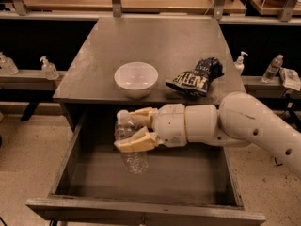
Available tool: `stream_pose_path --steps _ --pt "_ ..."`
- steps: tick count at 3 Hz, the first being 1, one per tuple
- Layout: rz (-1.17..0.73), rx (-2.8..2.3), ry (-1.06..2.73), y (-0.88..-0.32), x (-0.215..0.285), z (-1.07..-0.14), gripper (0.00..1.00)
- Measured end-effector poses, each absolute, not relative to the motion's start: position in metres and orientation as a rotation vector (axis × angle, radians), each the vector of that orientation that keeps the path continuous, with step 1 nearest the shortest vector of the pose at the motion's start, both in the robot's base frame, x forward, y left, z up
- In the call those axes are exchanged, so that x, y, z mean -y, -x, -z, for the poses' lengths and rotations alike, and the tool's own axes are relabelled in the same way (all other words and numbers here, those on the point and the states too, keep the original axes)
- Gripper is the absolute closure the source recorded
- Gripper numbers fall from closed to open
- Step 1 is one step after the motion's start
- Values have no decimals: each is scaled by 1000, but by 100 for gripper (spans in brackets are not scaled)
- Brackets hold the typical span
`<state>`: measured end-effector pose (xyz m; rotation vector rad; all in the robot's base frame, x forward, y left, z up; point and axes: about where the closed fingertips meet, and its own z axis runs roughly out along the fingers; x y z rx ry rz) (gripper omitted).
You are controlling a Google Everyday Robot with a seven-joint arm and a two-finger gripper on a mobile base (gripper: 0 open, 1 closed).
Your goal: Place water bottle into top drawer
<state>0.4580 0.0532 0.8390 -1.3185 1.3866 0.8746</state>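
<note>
So the claw (125, 130) is clamped on the water bottle (133, 160), one tan finger (139, 116) across the far side near the neck and the other across the near side at mid-body. The bottle is pretty much upright: long axis close to vertical, white cap pointing up, base pointing down at the drawer floor. There's a slight lean, with the cap a bit more to the left in the camera view than the base.

The bottle sits in the open top drawer (155, 210), toward its back left part, just in front of the table (160, 36) edge. The cap comes up to roughly the level of that edge, and the lower half hangs down inside the drawer walls. I can't tell whether the base is actually touching the drawer bottom.

The white arm comes in from the right, lying across the drawer's right side.

Up on the table there's a white bowl (136, 78) near the front edge and a dark crumpled snack bag (195, 78) just to its right, not touching it.
</note>
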Motion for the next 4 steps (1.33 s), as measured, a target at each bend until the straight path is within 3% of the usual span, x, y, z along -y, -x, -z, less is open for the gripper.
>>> stream_pose_path --steps 4 --pt "-817 -1351 1258 -482 -15 -757 100"
